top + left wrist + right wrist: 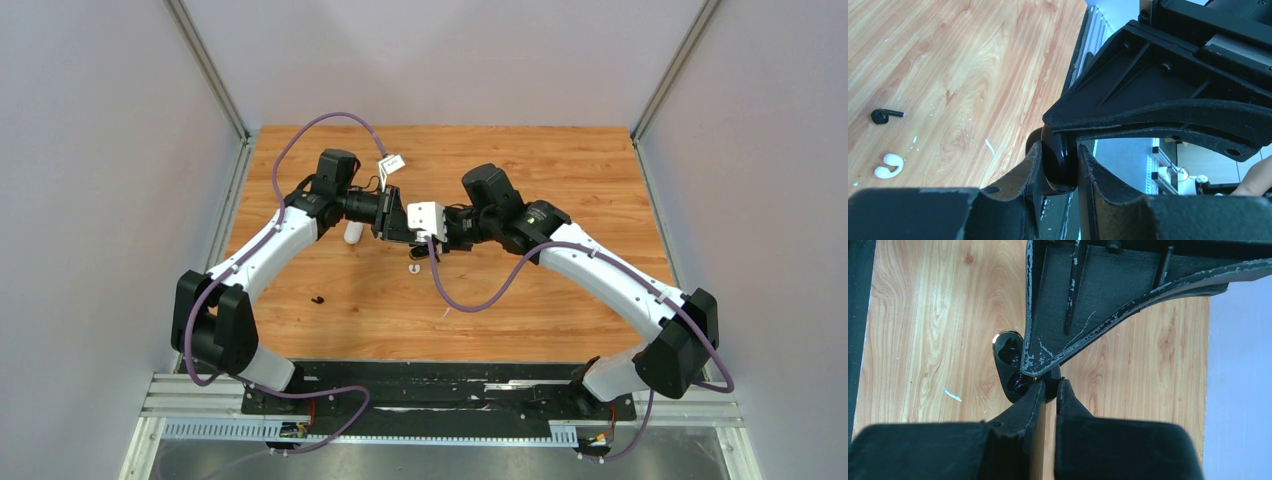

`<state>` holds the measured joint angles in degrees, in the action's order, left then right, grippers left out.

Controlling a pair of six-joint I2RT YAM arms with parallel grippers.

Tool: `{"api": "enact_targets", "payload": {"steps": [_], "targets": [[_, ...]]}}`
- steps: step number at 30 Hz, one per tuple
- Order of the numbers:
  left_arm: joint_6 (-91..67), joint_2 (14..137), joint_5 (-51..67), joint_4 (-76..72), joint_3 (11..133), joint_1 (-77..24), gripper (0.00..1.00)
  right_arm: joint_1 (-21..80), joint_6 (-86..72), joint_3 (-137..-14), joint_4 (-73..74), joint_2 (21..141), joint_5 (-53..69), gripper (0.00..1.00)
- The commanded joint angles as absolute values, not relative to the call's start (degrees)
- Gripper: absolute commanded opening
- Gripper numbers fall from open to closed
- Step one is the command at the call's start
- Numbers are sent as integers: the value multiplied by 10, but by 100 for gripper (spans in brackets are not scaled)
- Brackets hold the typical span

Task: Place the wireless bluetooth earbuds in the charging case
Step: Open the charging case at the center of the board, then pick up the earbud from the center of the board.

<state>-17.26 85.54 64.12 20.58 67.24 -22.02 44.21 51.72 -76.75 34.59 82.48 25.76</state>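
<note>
Wood-grain tabletop (560,180) between pale grey walls (100,150). Found the black charging case (1058,172) lifted above the middle of it, open, with a gold-rimmed face and two dark wells showing in the right wrist view and the long axis running roughly top to bottom there. Saw the left gripper (1059,150) clamped against both glossy flanks of the case. Saw the right gripper (1051,385) pinched almost fully together at the case's lower edge on something small and dark; could not tell lid from earbud. Spotted a black earbud (885,116) and a white earbud (889,166) loose on the wood, near each other, down below both sets of jaws and apart from the case. Judged the black earbud nearer the left arm (270,240); reckoned on one gripper letting go and dropping to the wood before any insertion.
</note>
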Motion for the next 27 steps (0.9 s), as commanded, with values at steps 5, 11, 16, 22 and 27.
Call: {"api": "enact_targets", "payload": {"steps": [5, 11, 16, 22, 27], "targets": [[-126, 844, 645, 210, 682, -219, 0, 443, 480, -792, 323, 805, 265, 29], [-77, 823, 628, 247, 683, -217, 0, 403, 434, -900, 452, 795, 306, 43], [-38, 806, 617, 283, 686, -210, 0, 359, 363, -888, 472, 758, 358, 47], [-9, 767, 609, 338, 658, -170, 0, 327, 363, -782, 459, 757, 430, 45], [5, 740, 618, 375, 629, -135, 0, 327, 418, -774, 456, 836, 437, 35]]}}
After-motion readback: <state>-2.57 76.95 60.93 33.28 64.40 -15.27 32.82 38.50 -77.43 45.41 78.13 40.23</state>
